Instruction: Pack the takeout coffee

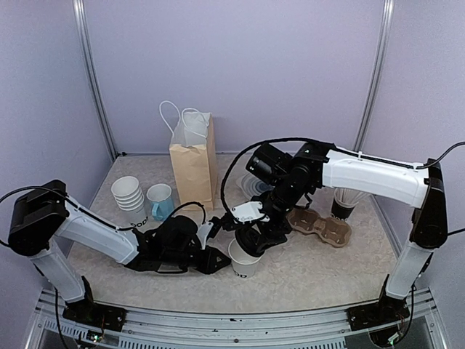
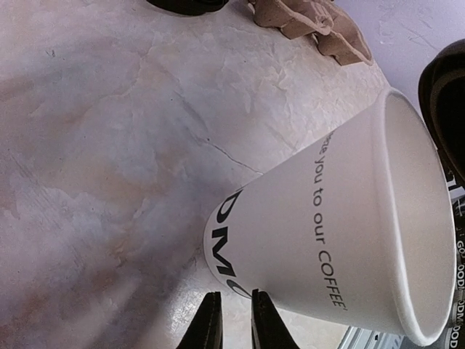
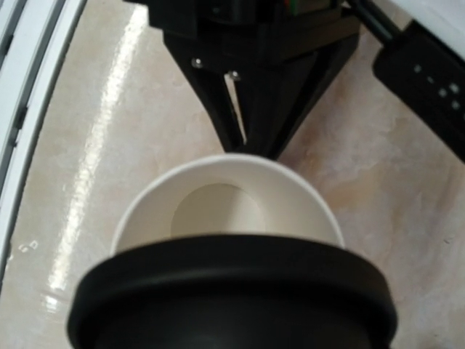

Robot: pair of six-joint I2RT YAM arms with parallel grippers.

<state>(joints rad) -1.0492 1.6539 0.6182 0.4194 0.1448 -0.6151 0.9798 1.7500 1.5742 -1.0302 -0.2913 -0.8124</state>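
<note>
While the open paper cup [image 1: 245, 259] stands on the table [image 1: 320, 269], steadied at its base by nearly closed left jaws, the black lid [image 3: 232, 294] is held over it in wide right jaws; pressing it squarely onto the rim is probably next.

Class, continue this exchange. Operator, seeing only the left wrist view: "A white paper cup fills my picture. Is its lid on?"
Observer: No. The right gripper holds the black lid just above the open paper cup.
Operator: Is anything inside the cup?
Observer: The right wrist view looks straight into it, and it is empty.
Operator: Where is the bag?
Observer: A brown paper bag stands upright at the back of the table, behind and left of the cup.
</note>
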